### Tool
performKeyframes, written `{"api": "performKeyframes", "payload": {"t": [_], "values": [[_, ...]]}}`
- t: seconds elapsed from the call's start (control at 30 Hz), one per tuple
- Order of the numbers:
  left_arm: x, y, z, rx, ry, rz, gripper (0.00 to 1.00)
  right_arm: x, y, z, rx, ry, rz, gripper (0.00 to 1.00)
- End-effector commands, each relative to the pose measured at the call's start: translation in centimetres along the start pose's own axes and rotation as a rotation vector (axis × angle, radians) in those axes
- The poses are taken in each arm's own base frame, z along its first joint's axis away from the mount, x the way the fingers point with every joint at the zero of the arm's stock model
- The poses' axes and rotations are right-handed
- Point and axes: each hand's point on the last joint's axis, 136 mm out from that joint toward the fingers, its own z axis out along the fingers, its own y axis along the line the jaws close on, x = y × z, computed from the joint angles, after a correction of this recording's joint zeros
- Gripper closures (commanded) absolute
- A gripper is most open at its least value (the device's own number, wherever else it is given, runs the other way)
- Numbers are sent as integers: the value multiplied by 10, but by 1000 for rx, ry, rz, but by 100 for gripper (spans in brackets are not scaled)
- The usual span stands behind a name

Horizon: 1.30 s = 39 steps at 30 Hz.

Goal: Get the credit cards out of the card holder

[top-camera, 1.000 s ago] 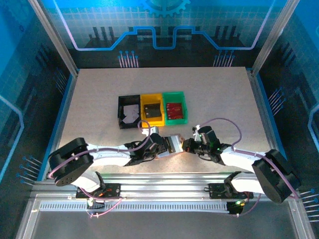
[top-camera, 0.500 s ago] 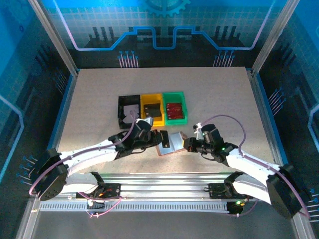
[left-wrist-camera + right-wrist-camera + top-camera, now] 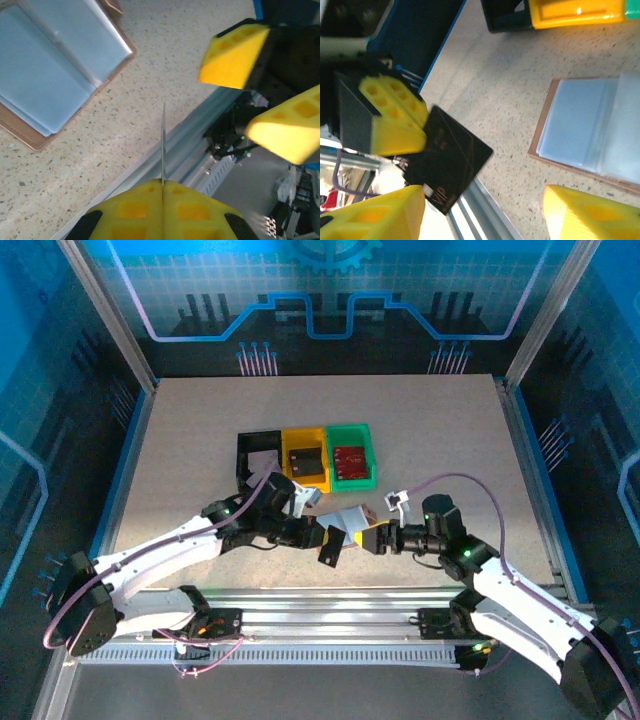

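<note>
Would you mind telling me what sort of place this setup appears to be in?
Probably a robotics lab work cell: a left arm and a right arm bolted to an aluminium rail, a speckled tabletop walled by blue printed panels, and three small coloured trays set out on it.

Top view's evenly lit and pretty sharp, blue glow coming off the printed enclosure walls, just soft short shadows under the arms on the pale speckled worktop. Wrist cams are rougher: the yellow padded fingers up close are blurry and nearly blown out, the dark rectangular card is soft too, with washed-out glare bottom-left in the right wrist view.
</note>
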Motion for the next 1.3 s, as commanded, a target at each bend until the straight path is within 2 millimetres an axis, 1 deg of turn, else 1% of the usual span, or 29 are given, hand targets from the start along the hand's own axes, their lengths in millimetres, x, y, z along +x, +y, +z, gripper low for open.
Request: {"api": "performKeyframes", "payload": {"t": [0.0,0.17,0.23,0.3,0.43,0.57,0.77,0.83,1.03,1.13,1.17,1.2,1.23,1.27], "values": [[6,-26,-13,119,50,71,100,16,19,1,-129,39,-33,35],[11,-41,-12,213,90,94,100,27,30,4,-187,45,-86,35],[13,-42,-11,228,108,94,100,30,36,5,-207,47,-109,36],[16,-46,-10,259,122,101,100,33,38,6,-207,48,-128,37],[18,-51,-12,293,130,109,100,32,41,8,-225,36,-148,40],[22,-50,-8,316,152,101,100,32,55,9,-279,33,-168,45],[24,-53,-5,353,173,98,100,33,65,9,-305,36,-195,64],[25,-53,-5,354,178,98,100,33,66,9,-309,35,-198,72],[25,-52,-4,354,178,99,100,33,67,9,-312,30,-195,90],[23,-54,-5,355,168,104,100,33,67,9,-314,29,-193,100],[22,-55,-7,352,161,109,100,33,66,9,-308,27,-190,100],[21,-55,-9,347,149,116,93,32,67,8,-306,20,-190,100],[19,-55,-11,338,132,120,83,30,66,7,-296,11,-184,100],[18,-57,-14,339,110,125,78,27,64,6,-279,-4,-179,100]]}}
